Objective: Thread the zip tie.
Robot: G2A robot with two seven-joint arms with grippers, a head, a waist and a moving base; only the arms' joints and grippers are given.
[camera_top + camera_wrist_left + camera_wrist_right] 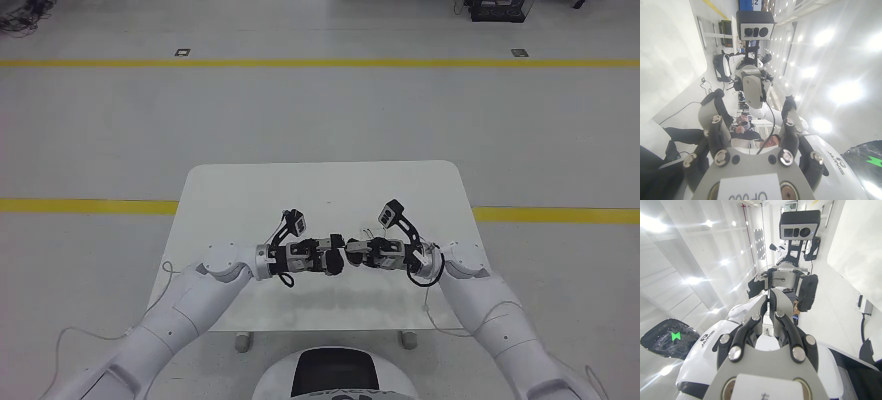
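Note:
Both arms hover over the near half of the white table [320,190], wrists turned toward each other so the grippers almost meet tip to tip. My left gripper [334,256] stands open; in its own wrist view its black fingertips [718,95] are spread wide around the right gripper's grey body [751,91]. My right gripper [354,254] is shut, its two fingers [775,298] pressed close together, and I can make out a thin black zip tie held between them. Just beyond it, the right wrist view shows the left gripper's padded fingers [808,292] spread wide apart.
The table's bare top stretches away from the grippers toward its far edge [320,166]. Around it lies pale floor with yellow lines [90,206]. Loose cables hang near each forearm [428,280].

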